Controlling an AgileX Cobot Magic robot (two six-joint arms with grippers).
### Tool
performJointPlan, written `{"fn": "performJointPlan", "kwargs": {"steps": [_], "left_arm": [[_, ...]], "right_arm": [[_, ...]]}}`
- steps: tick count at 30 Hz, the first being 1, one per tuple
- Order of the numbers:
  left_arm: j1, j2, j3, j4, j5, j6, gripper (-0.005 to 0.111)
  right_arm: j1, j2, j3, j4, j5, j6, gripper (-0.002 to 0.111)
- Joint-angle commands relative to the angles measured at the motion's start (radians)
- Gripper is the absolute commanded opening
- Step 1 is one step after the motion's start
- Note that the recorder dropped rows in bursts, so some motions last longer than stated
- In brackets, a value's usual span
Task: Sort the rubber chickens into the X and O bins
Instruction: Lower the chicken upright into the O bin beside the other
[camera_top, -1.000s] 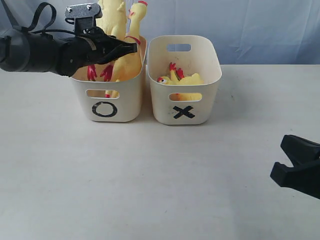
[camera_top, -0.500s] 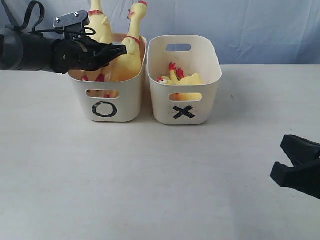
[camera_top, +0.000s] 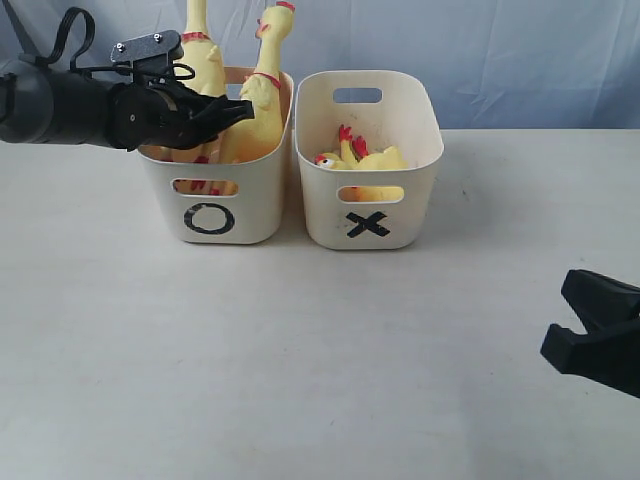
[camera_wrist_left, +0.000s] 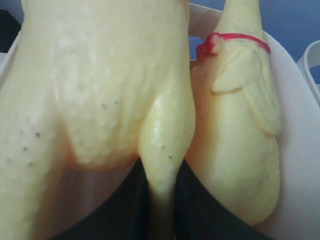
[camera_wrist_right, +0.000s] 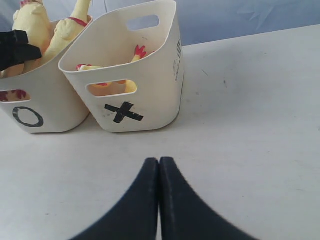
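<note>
Off-white tabletop (camera_top: 300, 350), lightly creased blue cloth backdrop (camera_top: 520, 60)

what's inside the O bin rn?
Two long rubber chickens stand upright in the O bin, necks above the rim: the held chicken, pinched by the left hand, and the free chicken beside it. Red feet show through the handle slot. Bin floor is hidden by the wall.

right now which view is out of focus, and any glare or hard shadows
left wrist view: soft, the chicken too close and the dark fingers smeared out of focus; exterior view: sharp, even light, only a faint shadow under the X bin; right wrist view: sharp, no glare
</note>
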Motion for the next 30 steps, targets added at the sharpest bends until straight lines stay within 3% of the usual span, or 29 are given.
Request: {"fn": "performJointPlan", "kwargs": {"steps": [1,6,8,30], "left_arm": [[0.0,0.012,-0.001,-0.007,0.001,-0.009,0.006],[0.0,0.012,-0.001,-0.007,0.013,-0.009,0.036],[0.0,0.012,-0.001,-0.007,0.024,-0.009,0.04],[0.0,-0.045,-0.001,-0.014,0.112,-0.009,0.039]], "right_arm": [[0.003,-0.005,0.005,-0.007,0.003,-0.003,-0.001],[0.003,-0.005,0.005,-0.007,0.003,-0.003,-0.001],[0.003,-0.005,0.005,-0.007,0.003,-0.003,-0.001],[0.003,-0.005,0.005,-0.007,0.001,-0.003,-0.001]]}}
